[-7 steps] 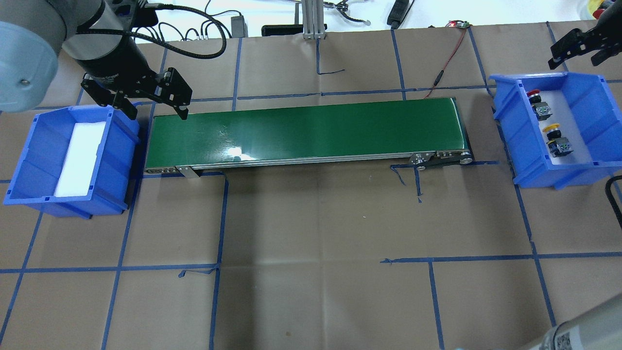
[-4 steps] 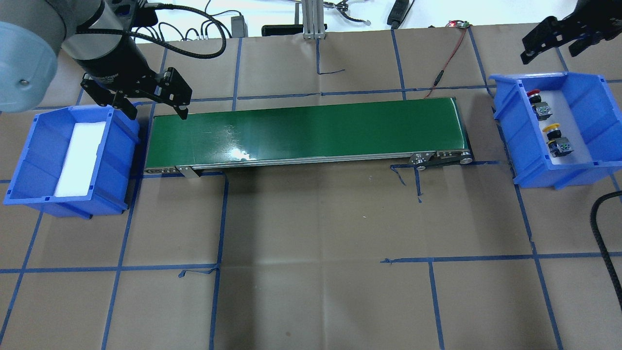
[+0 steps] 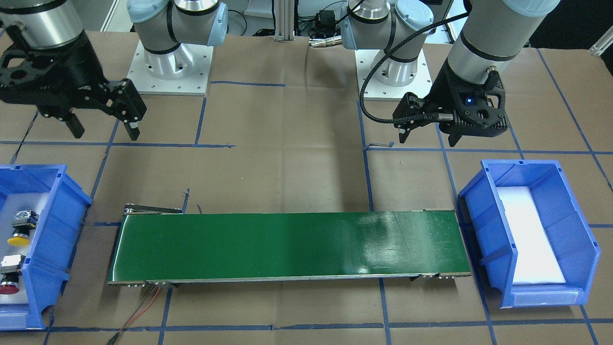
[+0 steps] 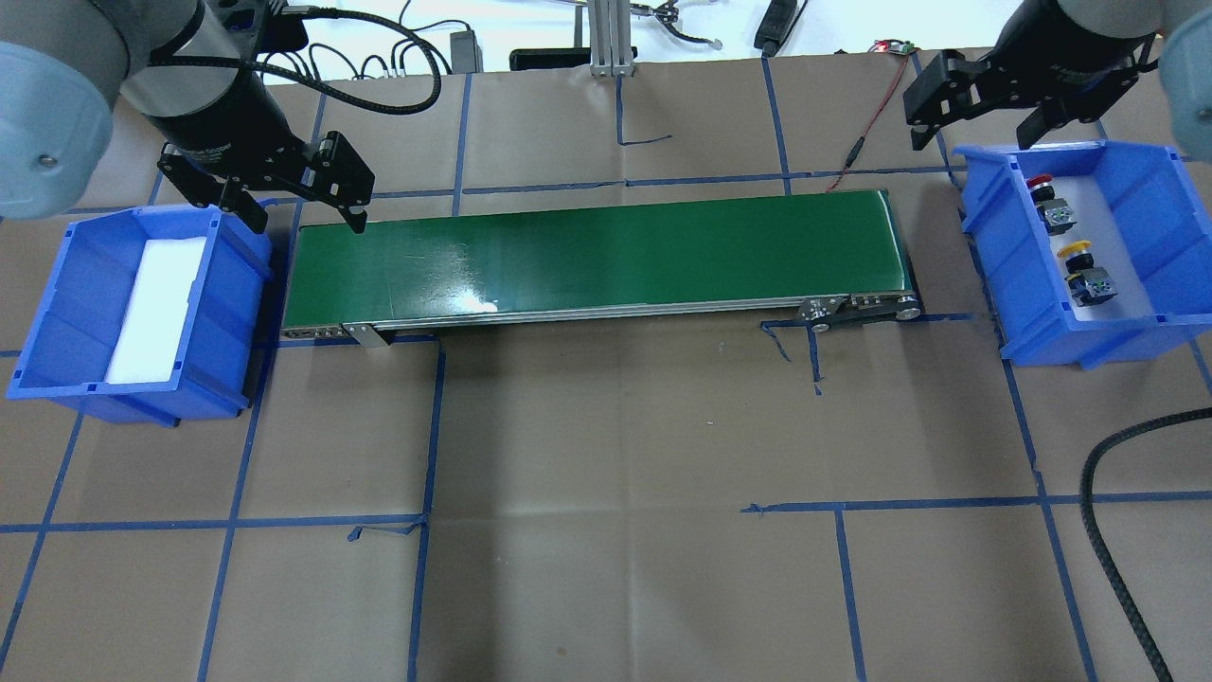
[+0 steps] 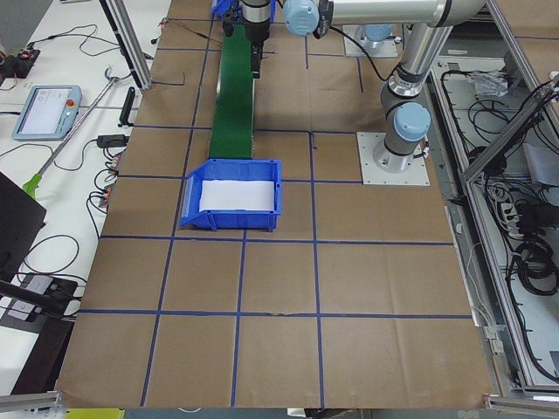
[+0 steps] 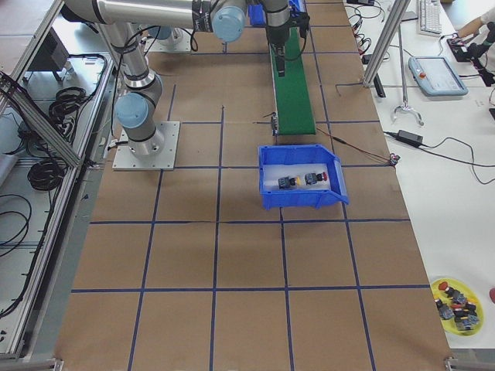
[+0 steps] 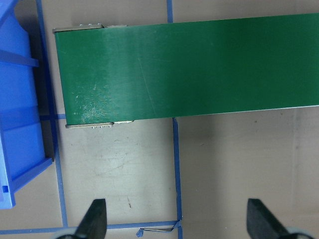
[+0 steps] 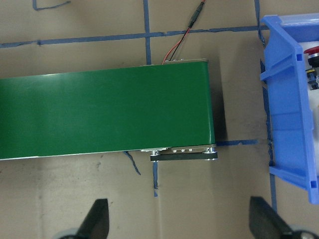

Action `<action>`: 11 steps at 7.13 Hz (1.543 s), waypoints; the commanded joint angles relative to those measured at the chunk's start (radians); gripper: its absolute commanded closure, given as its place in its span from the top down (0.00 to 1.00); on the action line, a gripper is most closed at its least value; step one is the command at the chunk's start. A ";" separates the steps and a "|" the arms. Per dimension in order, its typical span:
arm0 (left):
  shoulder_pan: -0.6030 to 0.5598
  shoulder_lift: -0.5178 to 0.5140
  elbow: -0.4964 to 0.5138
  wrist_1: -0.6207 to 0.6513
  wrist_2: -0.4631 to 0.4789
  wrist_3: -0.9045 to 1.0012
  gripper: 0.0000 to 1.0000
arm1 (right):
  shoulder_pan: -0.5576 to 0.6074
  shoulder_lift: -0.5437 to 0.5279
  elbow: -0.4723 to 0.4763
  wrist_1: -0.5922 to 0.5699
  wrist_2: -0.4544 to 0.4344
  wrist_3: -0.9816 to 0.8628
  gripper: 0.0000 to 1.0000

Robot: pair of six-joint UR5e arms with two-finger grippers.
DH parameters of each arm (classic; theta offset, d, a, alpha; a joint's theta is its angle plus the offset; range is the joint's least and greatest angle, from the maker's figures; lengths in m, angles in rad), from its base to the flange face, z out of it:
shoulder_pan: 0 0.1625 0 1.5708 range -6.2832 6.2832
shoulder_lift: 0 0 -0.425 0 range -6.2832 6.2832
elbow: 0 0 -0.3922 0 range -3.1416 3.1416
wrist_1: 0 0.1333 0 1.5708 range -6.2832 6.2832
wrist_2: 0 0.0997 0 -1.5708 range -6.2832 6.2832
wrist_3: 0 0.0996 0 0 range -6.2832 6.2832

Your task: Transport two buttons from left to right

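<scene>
Both buttons lie in the blue right bin (image 4: 992, 248): the red-capped button (image 4: 1045, 197) at the far end and the yellow-capped button (image 4: 1084, 270) nearer. They also show in the front view, yellow (image 3: 20, 230) and red (image 3: 9, 277), and in the right exterior view (image 6: 302, 180). My right gripper (image 4: 973, 140) is open and empty, hovering just beyond the bin's far left corner; it also shows in the front view (image 3: 104, 130). My left gripper (image 4: 305, 220) is open and empty above the belt's left end, beside the left bin (image 4: 239, 313).
A green conveyor belt (image 4: 597, 256) runs between the two bins. The left bin holds only a white foam pad (image 4: 156, 308). A red wire (image 4: 876, 109) leads off the belt's far right end. A black cable (image 4: 1108, 530) loops at the near right.
My right gripper has swung left from the view's right edge to just beyond the right bin's far left corner. The left arm and both buttons have not moved.
</scene>
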 commanded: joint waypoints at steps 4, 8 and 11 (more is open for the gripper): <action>0.000 0.000 0.000 0.000 0.000 0.000 1.00 | 0.038 -0.053 0.044 0.046 0.002 0.059 1.00; 0.000 -0.001 0.000 0.000 0.000 0.000 0.99 | 0.039 -0.005 -0.003 0.072 0.004 0.059 1.00; 0.000 0.000 0.000 0.000 0.000 0.000 0.99 | 0.039 -0.004 -0.005 0.069 0.004 0.059 1.00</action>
